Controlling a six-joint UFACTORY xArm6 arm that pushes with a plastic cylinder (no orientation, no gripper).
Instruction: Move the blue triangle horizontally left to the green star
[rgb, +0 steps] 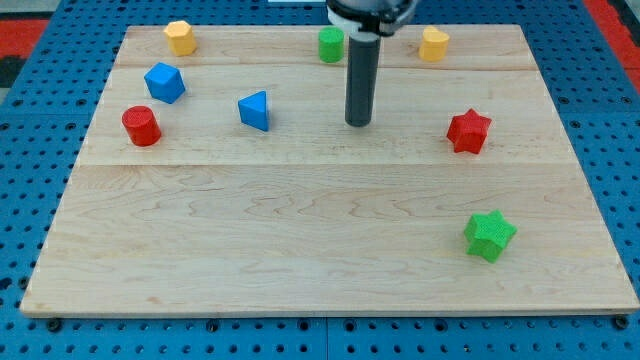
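The blue triangle (255, 110) lies on the wooden board (300, 230) at the upper left of middle. The green star (489, 235) lies at the lower right. My tip (358, 123) is the lower end of the dark rod, at the upper middle of the board. It stands to the right of the blue triangle, apart from it by about a hand's width of bare board, and up and left of the green star.
A blue cube (164, 82) and a red cylinder (141, 126) lie at the left. A yellow block (180, 37), a green cylinder (331, 44) and a yellow heart-like block (433, 44) line the top edge. A red star (468, 131) lies at the right.
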